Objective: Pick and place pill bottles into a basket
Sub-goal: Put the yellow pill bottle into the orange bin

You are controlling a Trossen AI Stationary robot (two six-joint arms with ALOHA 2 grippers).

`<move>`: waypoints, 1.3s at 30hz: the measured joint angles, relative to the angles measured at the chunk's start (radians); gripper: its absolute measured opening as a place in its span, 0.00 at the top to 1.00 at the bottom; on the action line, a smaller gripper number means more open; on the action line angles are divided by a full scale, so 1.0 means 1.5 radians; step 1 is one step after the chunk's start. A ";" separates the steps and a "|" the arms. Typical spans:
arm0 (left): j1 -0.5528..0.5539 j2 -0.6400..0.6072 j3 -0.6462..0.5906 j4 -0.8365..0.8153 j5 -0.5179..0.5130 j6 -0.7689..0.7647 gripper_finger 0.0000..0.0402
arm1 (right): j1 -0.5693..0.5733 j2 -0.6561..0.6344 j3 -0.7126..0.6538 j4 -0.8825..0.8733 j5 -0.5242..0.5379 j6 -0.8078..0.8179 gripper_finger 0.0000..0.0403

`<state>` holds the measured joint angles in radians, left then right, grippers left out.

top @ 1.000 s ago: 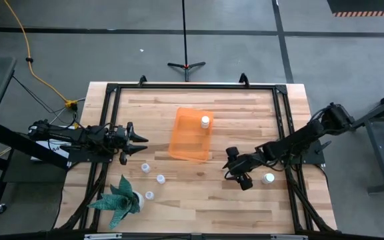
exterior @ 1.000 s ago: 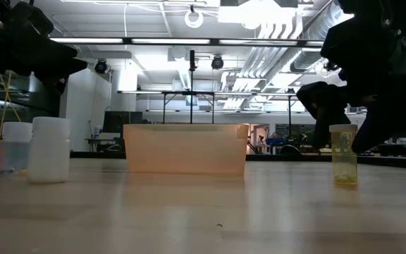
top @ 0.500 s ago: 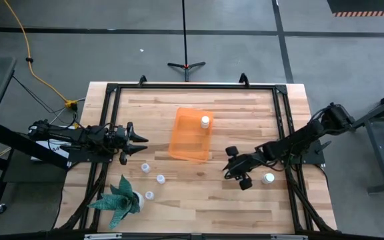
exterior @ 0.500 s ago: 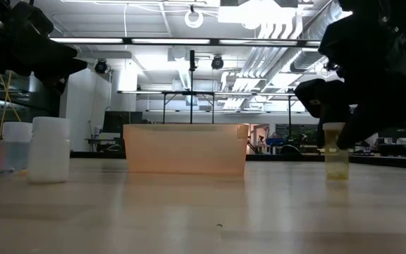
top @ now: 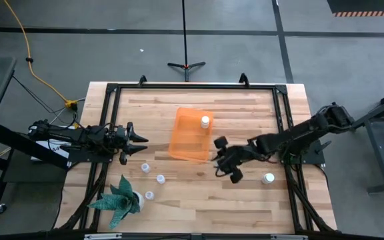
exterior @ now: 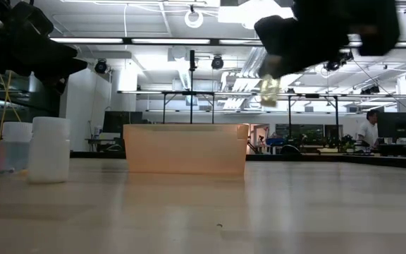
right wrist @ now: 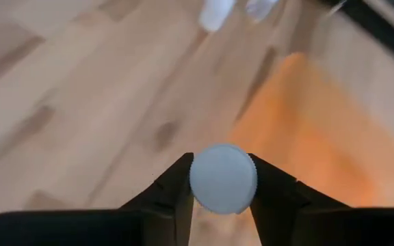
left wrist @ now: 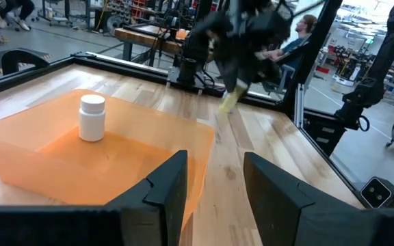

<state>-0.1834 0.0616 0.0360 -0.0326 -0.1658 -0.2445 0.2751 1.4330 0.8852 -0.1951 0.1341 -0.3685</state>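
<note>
My right gripper (top: 220,160) is shut on a small pill bottle with a white cap (right wrist: 223,179). It holds the bottle in the air just right of the orange bin (top: 191,135), and the bottle also shows in the low view (exterior: 269,89). One white bottle (top: 205,121) stands upright in the bin. Three more stand on the table at the left (top: 145,168), (top: 160,179), (top: 149,195), and one at the right (top: 268,178). My left gripper (left wrist: 214,191) is open and empty at the table's left, pointing at the bin. My right gripper pinches the bottle between its two fingers at its cap end (right wrist: 197,181), one finger on each side of the round cap. The fingers come slanting down from the table's right. The bottle's lower part (exterior: 268,92) hangs tilted below the fingers, lifted well clear of the table.
A green spiky plant in a white pot (top: 119,198) stands at the near left corner. A black frame (top: 192,87) runs along the table's edges. A person (exterior: 367,130) is in the room behind the table. Bare wood lies between the bin and the near edge.
My right gripper has risen and gone toward the table's left, to the bin's right side, after closing on the bottle. The bottle stood at table height a second ago; now it hangs tilted high above the table.
</note>
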 joint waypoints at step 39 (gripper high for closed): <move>0.000 0.000 0.000 0.000 0.000 0.002 0.55 | -0.349 0.215 0.043 0.126 -0.274 -0.040 0.70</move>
<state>-0.1837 0.0616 0.0360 -0.0326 -0.1658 -0.2413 -0.2489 1.7554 0.9501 -0.0055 -0.2770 -0.4280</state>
